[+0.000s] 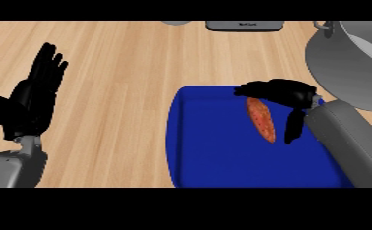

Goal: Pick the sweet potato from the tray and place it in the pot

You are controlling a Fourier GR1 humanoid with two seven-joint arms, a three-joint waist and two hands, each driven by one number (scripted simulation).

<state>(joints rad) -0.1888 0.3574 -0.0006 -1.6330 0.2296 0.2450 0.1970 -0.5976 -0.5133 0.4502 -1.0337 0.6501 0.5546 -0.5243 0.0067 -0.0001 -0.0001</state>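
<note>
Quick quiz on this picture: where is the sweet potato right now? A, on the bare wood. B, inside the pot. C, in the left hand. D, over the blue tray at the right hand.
D: the sweet potato shows over the blue tray, under the right hand.

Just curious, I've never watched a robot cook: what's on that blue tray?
On the blue tray lies one sweet potato. The right hand is over its far end, fingers curled there, so that end is hidden. The tray's right side is covered by the forearm.

counter (123, 67): pale wood grain | tray (210, 160): smooth blue | pot (341, 62): grey metal
</note>
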